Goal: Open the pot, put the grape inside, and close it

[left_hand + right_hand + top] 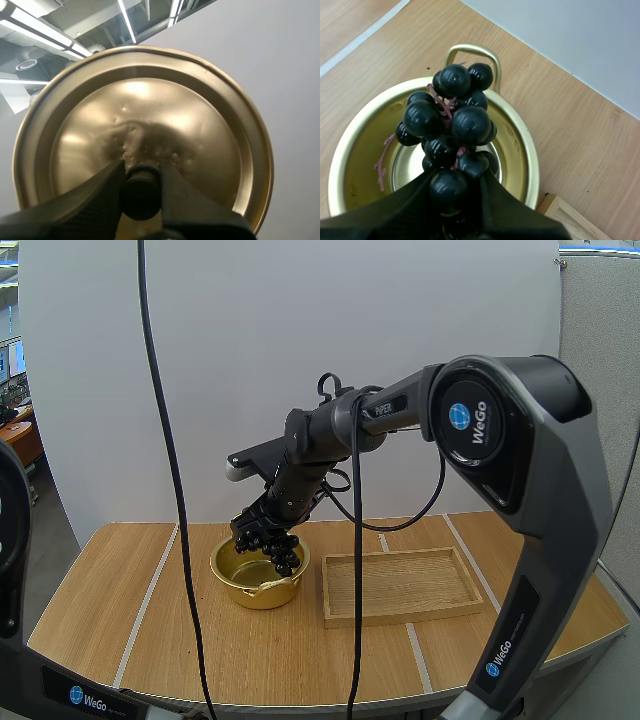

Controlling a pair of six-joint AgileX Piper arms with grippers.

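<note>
An open gold pot (pixel 258 578) stands on the table left of centre. My right gripper (pixel 256 531) is letting go of a bunch of dark grapes (pixel 281 549) that hangs over the pot's right half, its lowest grapes down near the rim. In the right wrist view the grapes (pixel 450 125) dangle from my fingertips straight above the pot's hollow (pixel 355 165), one handle (pixel 472 52) beyond them. My left gripper (pixel 141 192) is shut on the black knob (pixel 141 196) of the gold lid (pixel 145 125), which is held up in the air away from the table.
A shallow wooden tray (pixel 402 585) lies just right of the pot; its corner (pixel 570 217) sits close to the pot's rim. Bare table stretches left of and in front of the pot.
</note>
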